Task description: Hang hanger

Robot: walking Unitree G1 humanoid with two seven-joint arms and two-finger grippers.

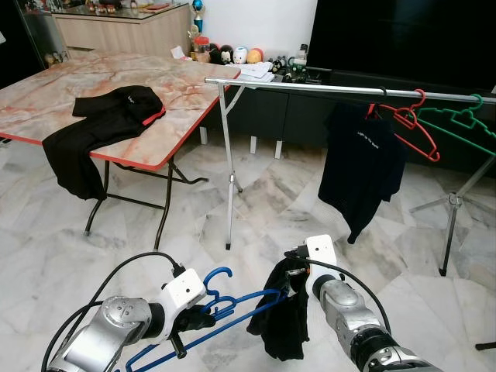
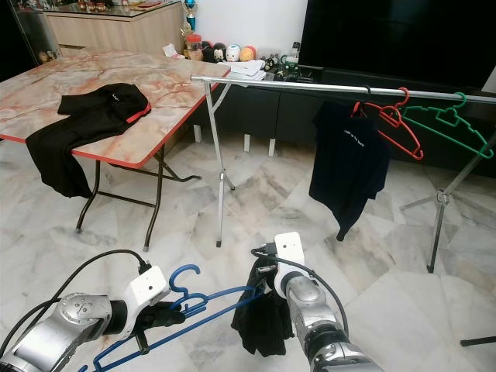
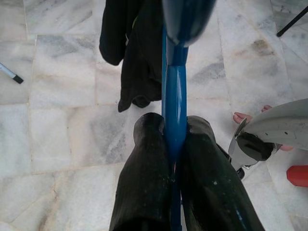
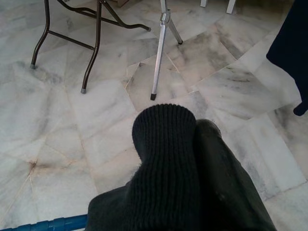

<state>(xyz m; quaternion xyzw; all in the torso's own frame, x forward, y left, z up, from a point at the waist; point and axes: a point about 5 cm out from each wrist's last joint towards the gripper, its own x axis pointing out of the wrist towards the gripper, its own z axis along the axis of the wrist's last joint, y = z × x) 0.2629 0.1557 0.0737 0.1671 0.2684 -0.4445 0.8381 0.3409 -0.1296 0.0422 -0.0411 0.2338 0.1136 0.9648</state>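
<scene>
Low before the robot, over the marble floor (image 1: 256, 209), the left gripper (image 3: 174, 159) has its two fingers pressed tight against the bar of a blue hanger (image 1: 225, 310). The right gripper (image 4: 192, 139) is clamped on the ribbed edge of a black garment (image 1: 283, 322) that droops from the hanger's far end. The clothes rail (image 1: 325, 89) stands beyond.

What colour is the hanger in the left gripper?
Blue: the hanger held by the left gripper, clearest in the left eye view.
</scene>
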